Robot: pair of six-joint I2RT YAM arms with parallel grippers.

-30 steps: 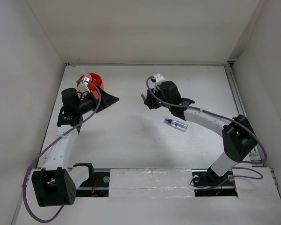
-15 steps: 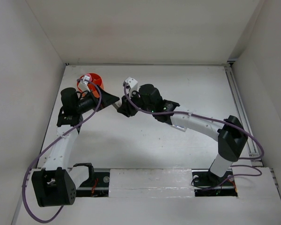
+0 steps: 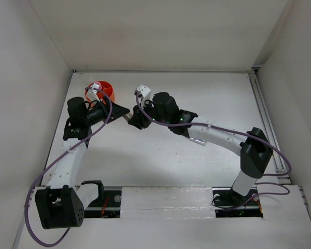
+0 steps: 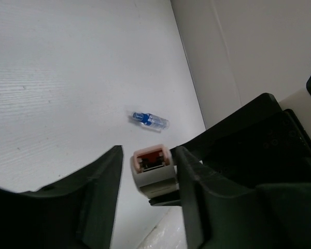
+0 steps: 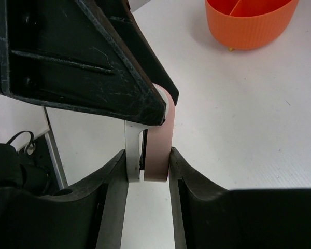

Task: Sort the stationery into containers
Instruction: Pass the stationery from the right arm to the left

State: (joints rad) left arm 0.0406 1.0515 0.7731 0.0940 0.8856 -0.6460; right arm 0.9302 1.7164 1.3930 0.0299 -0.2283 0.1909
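A small white and pink stapler (image 5: 156, 145) hangs above the table, and my right gripper (image 5: 147, 154) is shut on its flat sides. My left gripper (image 4: 147, 151) faces it tip to tip, with its jaws set around the stapler's (image 4: 154, 176) other end. One finger touches the stapler and a narrow gap shows at the other. Both grippers, left (image 3: 124, 111) and right (image 3: 131, 121), meet at the table's middle left. The orange container (image 3: 104, 87) stands just behind the left wrist. A clear blue-capped tube (image 4: 149, 120) lies on the table, hidden under the right arm in the top view.
The orange container (image 5: 249, 23) shows its inner dividers in the right wrist view. White walls enclose the table on the left, back and right. A metal rail (image 3: 264, 114) runs along the right edge. Purple cables loop from both arms.
The right arm has swung left from above the tube to the left gripper and holds there. The left arm has stayed put.
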